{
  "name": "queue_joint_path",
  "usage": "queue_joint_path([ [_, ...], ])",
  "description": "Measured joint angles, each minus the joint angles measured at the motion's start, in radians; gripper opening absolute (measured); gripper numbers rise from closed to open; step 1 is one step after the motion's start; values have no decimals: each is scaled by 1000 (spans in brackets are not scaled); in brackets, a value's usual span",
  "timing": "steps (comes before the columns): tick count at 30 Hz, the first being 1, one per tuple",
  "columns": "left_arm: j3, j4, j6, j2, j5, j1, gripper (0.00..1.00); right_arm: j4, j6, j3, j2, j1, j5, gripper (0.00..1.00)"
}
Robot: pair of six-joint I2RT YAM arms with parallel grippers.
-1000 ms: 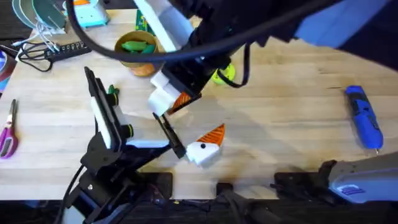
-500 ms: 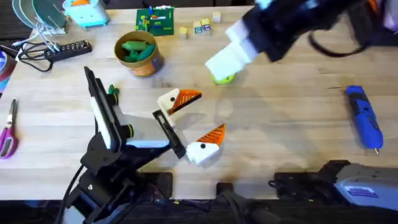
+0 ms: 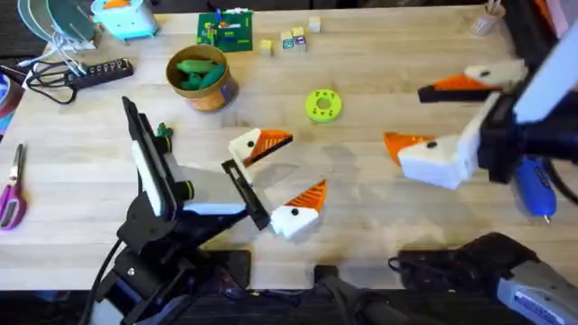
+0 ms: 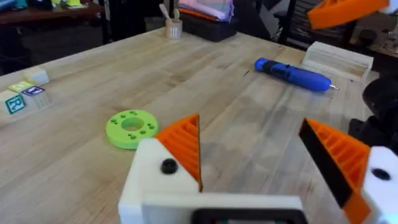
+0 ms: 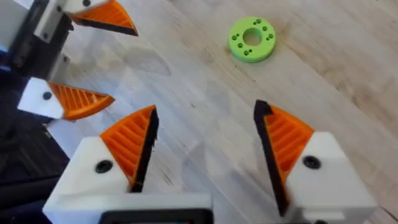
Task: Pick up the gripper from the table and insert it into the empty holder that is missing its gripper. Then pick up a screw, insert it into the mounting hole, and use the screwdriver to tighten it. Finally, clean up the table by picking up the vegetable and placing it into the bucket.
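Overhead shows the bucket point(image 3: 202, 77) with green pieces at the desk's point(image 3: 379, 54) far left and a vegetable point(image 3: 163, 134) beside the left arm; the wrist views don't. The screwdriver point(image 3: 533, 181) lies at the right edge, partly under the right hand point(image 3: 438, 117), which has swung from above the green disc point(image 3: 323, 105) to the right, fingers spread, empty. Left hand point(image 3: 284, 171) rests mid-desk, open, empty.

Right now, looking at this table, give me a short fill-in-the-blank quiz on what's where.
1. The screwdriver lying on the table is bright ____.
2. The bucket holds ____ toy pieces.
3. The right gripper hangs above the table with its fingers ____.
4. The flat green disc has a ____ through its middle.

Missing words: blue; green; open; hole
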State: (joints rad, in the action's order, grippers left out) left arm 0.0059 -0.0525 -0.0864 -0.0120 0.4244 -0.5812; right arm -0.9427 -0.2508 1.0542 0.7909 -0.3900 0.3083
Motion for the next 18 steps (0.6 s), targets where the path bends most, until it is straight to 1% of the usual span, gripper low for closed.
queue_joint_path([
  [4,0,0,0,0,0,0,992,71,-51,-148,-116,88,111,922],
  [6,0,0,0,0,0,0,992,90,-89,-199,-143,109,183,921],
  [9,0,0,0,0,0,0,992,92,-199,-266,-153,120,322,922],
  [12,0,0,0,0,0,0,992,93,-311,-310,-152,120,427,922],
  [15,0,0,0,0,0,0,992,100,-379,-323,-152,120,483,922],
  [18,0,0,0,0,-1,0,992,115,-414,-323,-152,120,514,922],
])
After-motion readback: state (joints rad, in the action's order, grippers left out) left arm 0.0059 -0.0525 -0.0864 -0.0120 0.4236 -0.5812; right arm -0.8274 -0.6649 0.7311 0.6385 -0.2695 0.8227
